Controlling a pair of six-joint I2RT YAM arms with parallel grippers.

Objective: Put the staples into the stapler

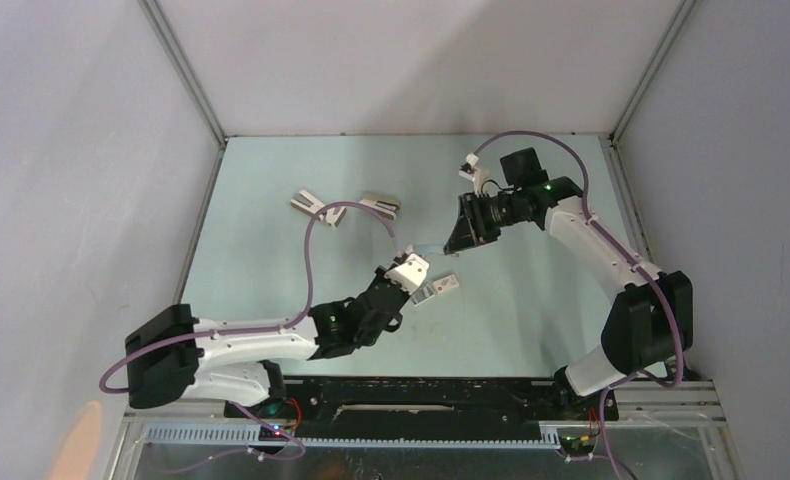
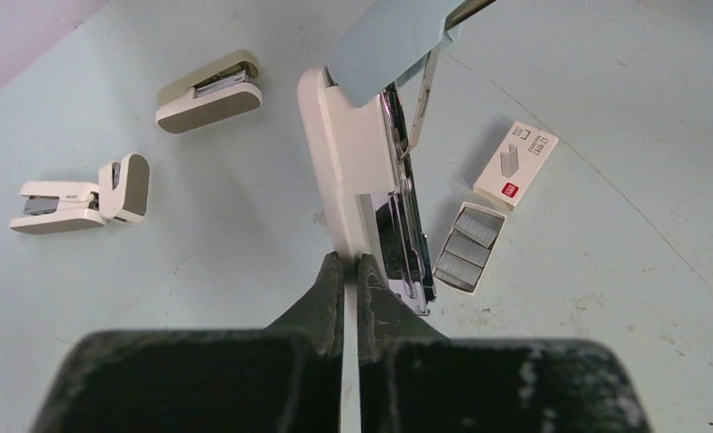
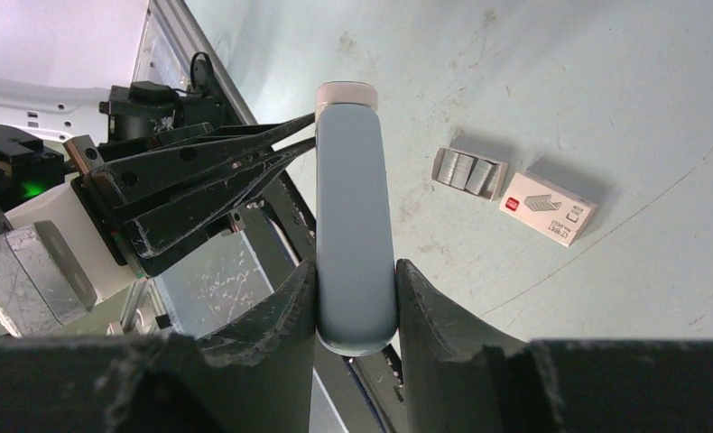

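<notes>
Left gripper [image 2: 351, 262] is clenched almost completely, its tips pinching the near end of the stapler [image 2: 344, 153] at its white base. Right gripper [image 3: 355, 280] is clamped on the same stapler's pale blue top cover, one finger on each long side. The stapler is hinged open: in the left wrist view the cover lifts away at 12 o'clock and the silvery metal channel is exposed along the base's 3 o'clock side.

In the top view the stapler spans the gap between the two grippers, near mid-table.

The staples are on the table [image 1: 301, 300], about 6 o'clock from the stapler in the top view. The grey inner tray [image 2: 468, 246] is out of its box with staple strips visible in it. The white box [image 2: 515, 164] lies just beside the tray; I can't tell if they touch.

Two stubby staplers, one beige [image 2: 210, 90] and one white [image 2: 78, 194], sit well apart at 10 o'clock.
</notes>
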